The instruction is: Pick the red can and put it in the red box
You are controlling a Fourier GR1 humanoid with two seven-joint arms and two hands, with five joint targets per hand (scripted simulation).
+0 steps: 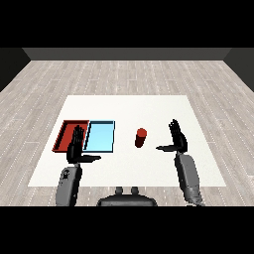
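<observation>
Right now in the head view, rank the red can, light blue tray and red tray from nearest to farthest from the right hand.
From the right hand:
1. red can, just to that hand's left, standing on the table.
2. light blue tray, farther left, past the can.
3. red tray, farthest left, partly behind the left hand.

The can (pixel 141 137) stands right of the two trays (pixel 101 149).

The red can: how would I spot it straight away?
Look at the white table. Right of the light blue tray, before the right hand, stands the red can, upright and alone: the only round thing, darker than the flat red tray.
</observation>
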